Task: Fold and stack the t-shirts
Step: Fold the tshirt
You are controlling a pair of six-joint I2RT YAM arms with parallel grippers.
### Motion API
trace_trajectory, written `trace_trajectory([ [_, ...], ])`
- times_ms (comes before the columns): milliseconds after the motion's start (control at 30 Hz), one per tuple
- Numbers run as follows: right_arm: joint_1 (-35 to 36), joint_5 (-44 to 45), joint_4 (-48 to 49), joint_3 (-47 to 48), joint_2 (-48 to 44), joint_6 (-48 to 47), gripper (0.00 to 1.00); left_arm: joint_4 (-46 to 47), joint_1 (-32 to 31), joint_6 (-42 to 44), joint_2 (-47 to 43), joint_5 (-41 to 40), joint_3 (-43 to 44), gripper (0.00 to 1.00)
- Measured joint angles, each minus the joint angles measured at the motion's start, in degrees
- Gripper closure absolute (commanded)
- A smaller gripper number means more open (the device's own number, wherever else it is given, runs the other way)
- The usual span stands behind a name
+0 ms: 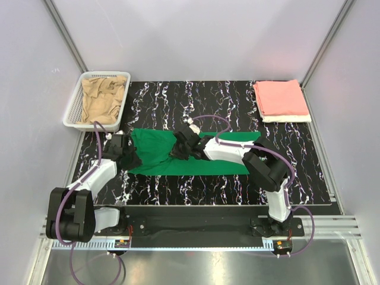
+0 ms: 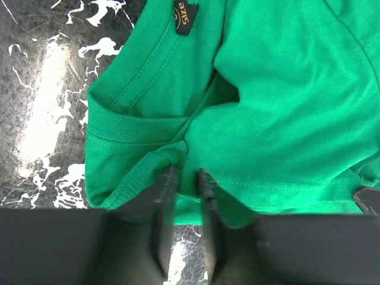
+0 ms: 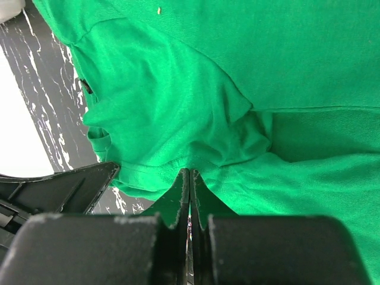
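The green t-shirt (image 1: pixel 155 155) is laid across the middle of the dark marbled surface (image 1: pixel 297 166) as a long band running left to right, apparently with its sides turned in, so the step in hand is judged to be the next fold along its length. Its ribbed collar (image 2: pixel 130 127) and size label (image 2: pixel 184 9) are seen at the left end, where the cloth is rumpled rather than flat. That end is met by the left fingers (image 1: pixel 130 158). In the left wrist view they are set only narrowly apart, with a doubled edge of green cloth drawn down between them; whether that edge is actually clamped cannot be told. The middle of the band is met by the right fingers (image 1: pixel 179 148), which are pressed tightly together. Creases are gathered toward their tips in the right wrist view, so a small fold of the shirt is judged to be pinched there. The two holds are probably placed so that one end can be lifted and carried over while the layers are kept from sliding apart. Well apart, at the far right corner, the pink t-shirt (image 1: pixel 280 98) is stacked folded on the white t-shirt (image 1: pixel 288 119), which marks where the green one is meant to go. At the far left, the tan t-shirt (image 1: pixel 102 98) is left crumpled in the white basket (image 1: pixel 74 113), not yet folded.
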Motion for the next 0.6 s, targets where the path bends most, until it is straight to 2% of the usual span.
trace_trajectory([
  [133,0.0,0.04,-0.04,0.0,-0.15,-0.22,1.0,-1.03,-0.07,0.2,-0.63,0.02,0.59,0.8],
  [267,0.0,0.09,-0.09,0.0,-0.15,-0.46,1.0,-2.19,-0.15,0.2,-2.16,0.0,2.05,0.99],
  [600,0.02,0.59,-0.35,0.0,-2.27,-1.57,1.0,-6.01,-4.02,-0.04,-5.44,-4.07,5.6,1.0],
])
